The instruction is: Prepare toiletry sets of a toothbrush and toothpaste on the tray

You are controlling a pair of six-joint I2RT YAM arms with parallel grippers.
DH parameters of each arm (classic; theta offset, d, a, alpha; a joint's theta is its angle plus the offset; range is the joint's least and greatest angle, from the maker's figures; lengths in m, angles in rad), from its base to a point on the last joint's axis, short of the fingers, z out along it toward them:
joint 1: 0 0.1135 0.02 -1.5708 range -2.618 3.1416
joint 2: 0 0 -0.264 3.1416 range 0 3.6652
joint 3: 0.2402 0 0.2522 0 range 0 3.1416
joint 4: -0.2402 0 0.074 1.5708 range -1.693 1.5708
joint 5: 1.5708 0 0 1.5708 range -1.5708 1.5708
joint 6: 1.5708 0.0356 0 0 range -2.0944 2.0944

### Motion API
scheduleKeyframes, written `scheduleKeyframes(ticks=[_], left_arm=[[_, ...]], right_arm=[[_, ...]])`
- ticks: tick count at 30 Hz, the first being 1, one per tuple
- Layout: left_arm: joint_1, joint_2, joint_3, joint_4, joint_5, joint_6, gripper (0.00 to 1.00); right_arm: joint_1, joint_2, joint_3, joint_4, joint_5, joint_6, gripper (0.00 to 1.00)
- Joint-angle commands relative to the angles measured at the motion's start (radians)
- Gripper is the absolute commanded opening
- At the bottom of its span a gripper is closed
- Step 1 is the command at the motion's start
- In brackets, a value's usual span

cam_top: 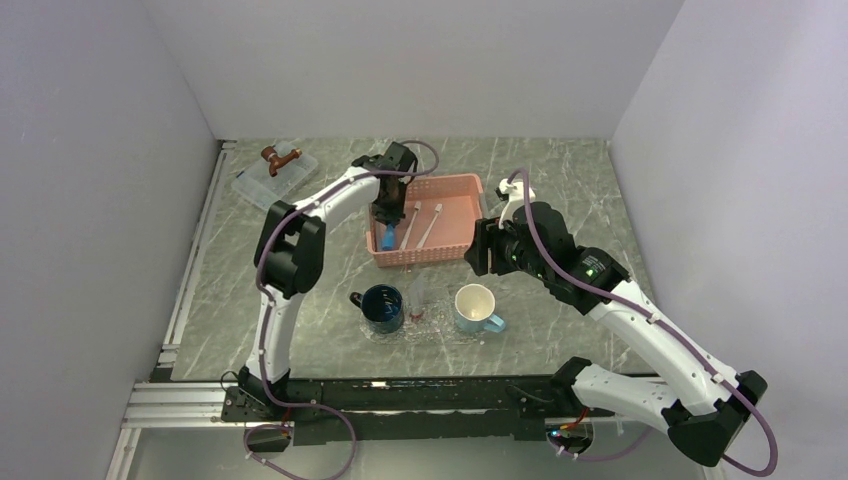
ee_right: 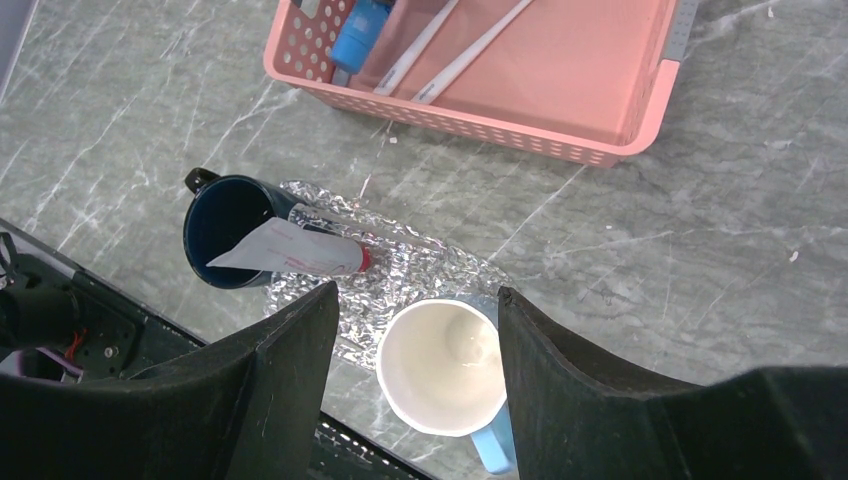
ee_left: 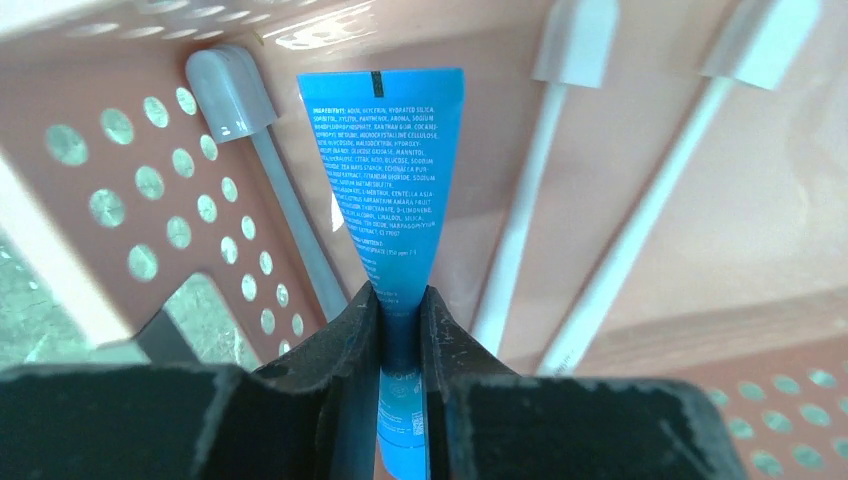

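The blue toothpaste tube (ee_left: pixel 385 170) is inside the pink basket (ee_left: pixel 120 180), near its left wall, and the left gripper (ee_left: pixel 400 300) has its fingers pressed shut on the tube's middle. To the tube's right, two toothbrushes (ee_left: pixel 520 230) (ee_left: pixel 640 215) lie side by side on the basket floor. A grey stick with a broad end (ee_left: pixel 232 95) lies on its other side. In front of the basket is the tray (ee_right: pixel 430 265), where a second tube (ee_right: pixel 290 250) stands upright on its red cap beside a dark blue mug (ee_right: pixel 225 230). A light blue mug (ee_right: pixel 440 365) stands at the tray's other end. The right gripper (ee_right: pixel 415 292) hangs above the tray, fingers wide apart and holding nothing.
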Motion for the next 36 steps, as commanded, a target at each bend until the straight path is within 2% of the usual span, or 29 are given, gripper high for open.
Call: scheduleKeyframes(ticks=[1,10,17,23,27,36], left_arm=[[-0.006,-0.161,-0.010,0.084,0.041,0.041,0.14],[-0.008,-0.354,-0.078,0.176,0.153,0.132,0.14],[-0.053,-0.521,-0.118,0.151,0.251,0.289,0.15],[-0.161,-0.703,-0.222,0.130,0.195,0.434,0.15],[-0.217,-0.793,-0.279,0.109,0.183,0.468,0.15],[-0.320,-0.982,-0.440,0.106,0.134,0.507,0.15]], right_arm=[[-0.003,-0.006,0.038,0.006,-0.009,0.005,0.61],[-0.004,0.021,0.096,0.008,-0.011,0.016,0.62],[-0.006,0.059,0.174,0.004,-0.043,0.020,0.62],[-0.009,0.090,0.228,0.001,-0.061,0.026,0.63],[-0.015,0.099,0.257,0.009,-0.088,0.046,0.63],[-0.020,0.054,0.254,0.068,-0.288,0.166,0.63]])
